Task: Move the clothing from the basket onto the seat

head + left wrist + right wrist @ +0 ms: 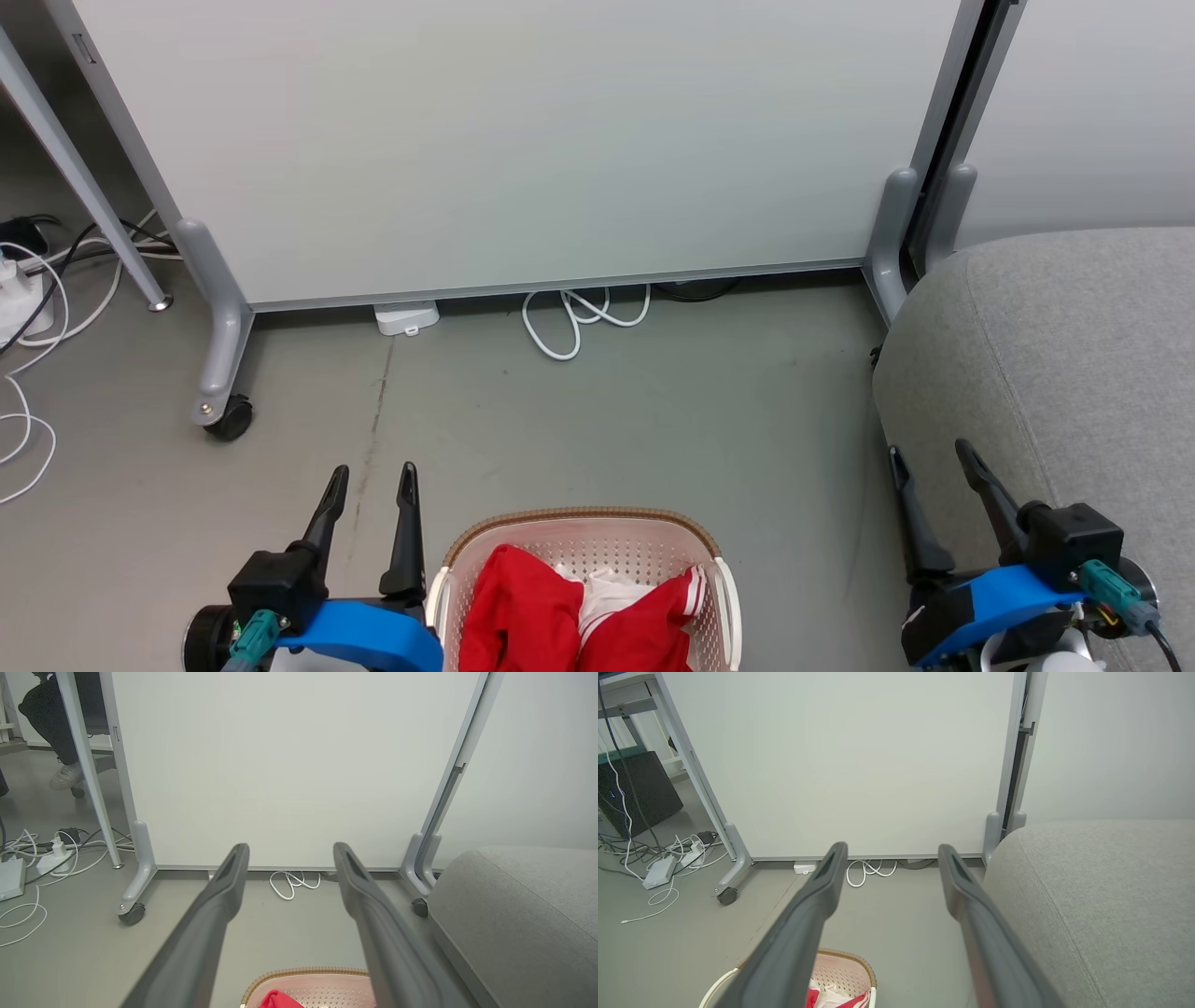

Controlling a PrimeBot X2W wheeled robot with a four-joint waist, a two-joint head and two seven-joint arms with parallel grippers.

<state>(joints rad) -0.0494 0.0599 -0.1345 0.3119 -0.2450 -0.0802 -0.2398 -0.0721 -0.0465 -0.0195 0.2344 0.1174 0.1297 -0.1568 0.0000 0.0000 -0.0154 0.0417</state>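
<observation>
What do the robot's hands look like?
They look like pinchers. The left gripper and the right gripper each have two long, thin, dark fingers that narrow to points. The fingers grow out of a black block above a bright blue cover. Each wrist has a teal plug, and the right one trails a black cable.

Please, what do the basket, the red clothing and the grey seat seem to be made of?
The basket: probably moulded plastic, cream-white and matte, pierced with small holes; its brown rim looks woven, perhaps imitation. The clothing: soft red fabric with white stripes, judging by its folds. The seat: light-grey upholstery cloth, finely textured, with a seam line.
</observation>
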